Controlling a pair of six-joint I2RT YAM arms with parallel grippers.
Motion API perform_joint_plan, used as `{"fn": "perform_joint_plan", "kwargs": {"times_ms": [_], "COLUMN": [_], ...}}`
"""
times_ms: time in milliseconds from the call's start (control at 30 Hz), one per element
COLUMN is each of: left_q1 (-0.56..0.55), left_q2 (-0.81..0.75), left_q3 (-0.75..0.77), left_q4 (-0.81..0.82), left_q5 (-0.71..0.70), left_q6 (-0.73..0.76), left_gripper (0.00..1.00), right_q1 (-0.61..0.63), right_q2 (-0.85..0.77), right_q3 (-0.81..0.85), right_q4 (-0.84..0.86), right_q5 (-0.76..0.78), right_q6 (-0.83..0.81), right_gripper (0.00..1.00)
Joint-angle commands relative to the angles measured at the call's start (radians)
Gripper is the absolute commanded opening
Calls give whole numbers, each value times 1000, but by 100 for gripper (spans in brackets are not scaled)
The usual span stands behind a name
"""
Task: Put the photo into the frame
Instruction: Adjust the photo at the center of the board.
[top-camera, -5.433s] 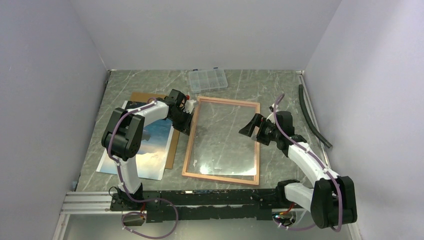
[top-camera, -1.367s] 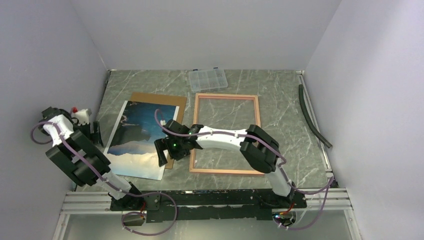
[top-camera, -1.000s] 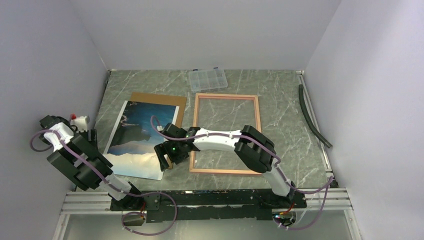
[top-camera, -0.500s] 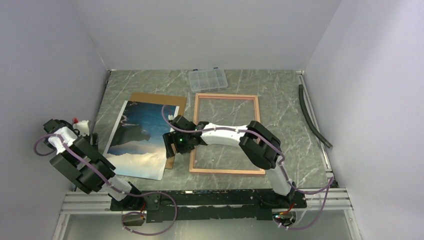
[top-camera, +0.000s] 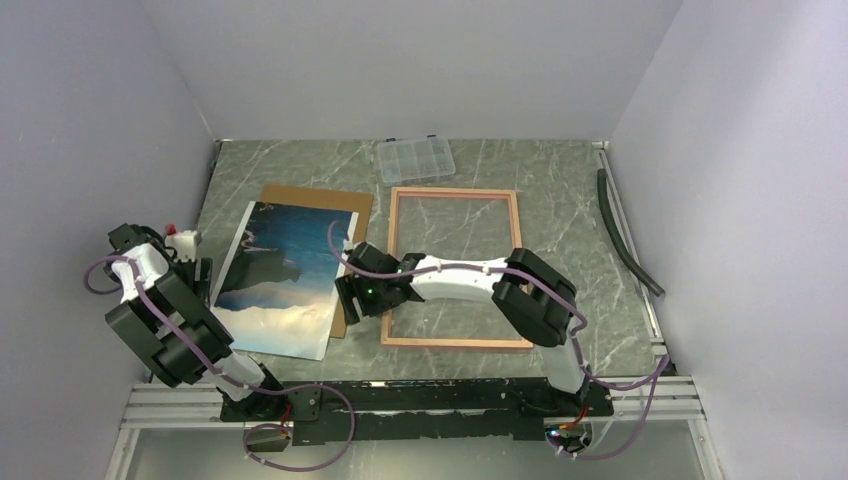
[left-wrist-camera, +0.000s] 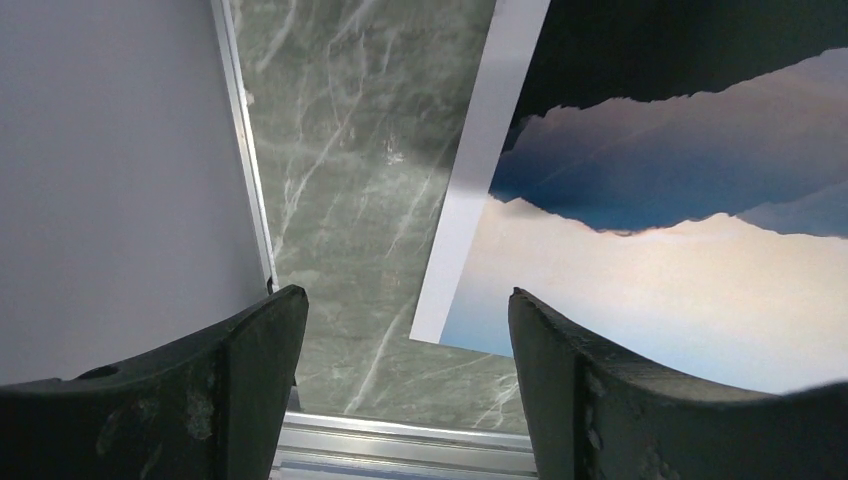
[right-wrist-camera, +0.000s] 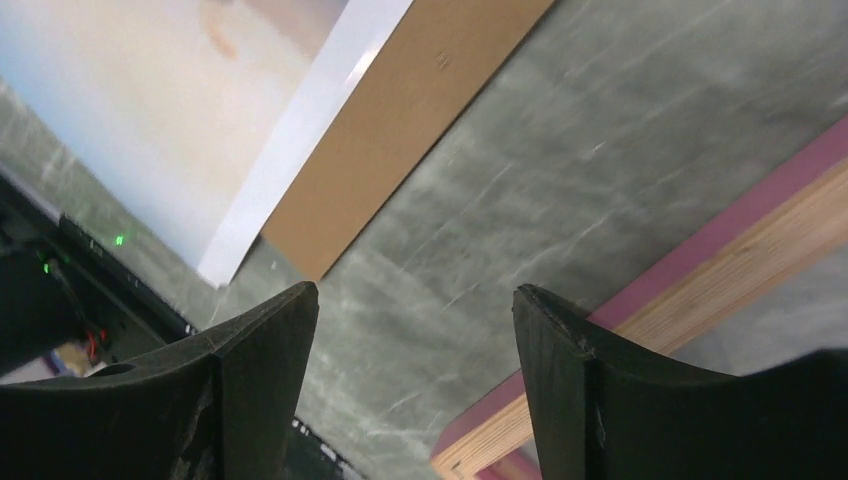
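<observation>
The photo (top-camera: 280, 285), a sea and mountain print, lies flat at the left on a brown backing board (top-camera: 335, 198). To its right the frame (top-camera: 455, 190), pink-edged, lies flat on the table. My left gripper (top-camera: 198, 278) hangs open at the photo's left edge; in the left wrist view the photo (left-wrist-camera: 650, 200) lies just past its right finger. My right gripper (top-camera: 352, 300) reaches across and is open over the bare strip between board and frame. The right wrist view shows the board (right-wrist-camera: 400, 130), the photo's corner (right-wrist-camera: 200, 80) and the frame's pink and wood edge (right-wrist-camera: 720, 260). Neither gripper holds anything.
A clear plastic compartment box (top-camera: 415, 158) sits at the back. A black hose (top-camera: 625, 235) lies along the right wall. An aluminium rail (top-camera: 190, 405) runs along the front edge. Walls close in left, right and back.
My right gripper has shifted right and back from the photo's near right corner toward the frame's left bar, its jaws narrowing slightly. My left gripper has moved right, closer to the photo's left edge.
</observation>
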Motion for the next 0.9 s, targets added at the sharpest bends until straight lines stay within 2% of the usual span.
{"fn": "perform_joint_plan", "kwargs": {"times_ms": [0,300,567,700,867], "left_q1": [-10,-13,-50,-83,-170], "left_q2": [-12,57,104,94,38], "left_q3": [68,78,-52,-125,-246], "left_q4": [-1,139,274,304,272], "left_q5": [-25,-162,-233,-251,-241], "left_q6": [-8,-6,8,18,-8], "left_gripper": [79,78,77,77,76], "right_q1": [73,150,143,110,36], "right_q2": [-67,57,70,80,67], "right_q3": [-30,111,87,63,-8], "right_q4": [39,-13,29,61,140], "right_q5": [-42,-137,-212,-220,-234], "right_q6": [-45,-142,-156,-126,-26], "right_gripper": [73,73,72,72,76]}}
